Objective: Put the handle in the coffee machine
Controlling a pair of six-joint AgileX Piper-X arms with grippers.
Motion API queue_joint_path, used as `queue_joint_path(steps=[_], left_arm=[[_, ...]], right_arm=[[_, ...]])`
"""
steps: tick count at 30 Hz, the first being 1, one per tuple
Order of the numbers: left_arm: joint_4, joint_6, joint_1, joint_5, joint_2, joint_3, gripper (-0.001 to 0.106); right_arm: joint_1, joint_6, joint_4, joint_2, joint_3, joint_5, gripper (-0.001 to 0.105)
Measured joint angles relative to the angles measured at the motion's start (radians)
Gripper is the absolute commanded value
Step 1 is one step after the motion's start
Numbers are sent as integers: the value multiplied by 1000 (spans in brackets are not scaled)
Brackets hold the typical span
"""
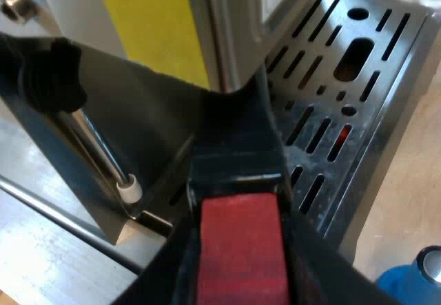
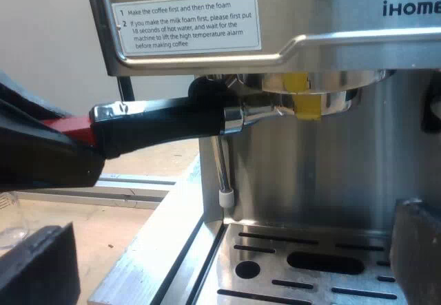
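The holder sits up under the brew head of the machine. Its handle runs level, straight out to the left gripper, jaws clenched on the red end (locking looks like a sideways swing). The right gripper faces the machine, jaws released.

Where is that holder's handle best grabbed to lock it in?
At its red end, from straight behind, along the handle: it juts level from the machine's front, so the far end gives most leverage. The left gripper clamps there.
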Motion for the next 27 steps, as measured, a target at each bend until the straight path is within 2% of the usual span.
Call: queue_joint_path(steps=[27], left_arm=[[-6, -1, 9, 24, 4, 0, 0]], right_arm=[[0, 0, 0, 0, 0, 0, 93]])
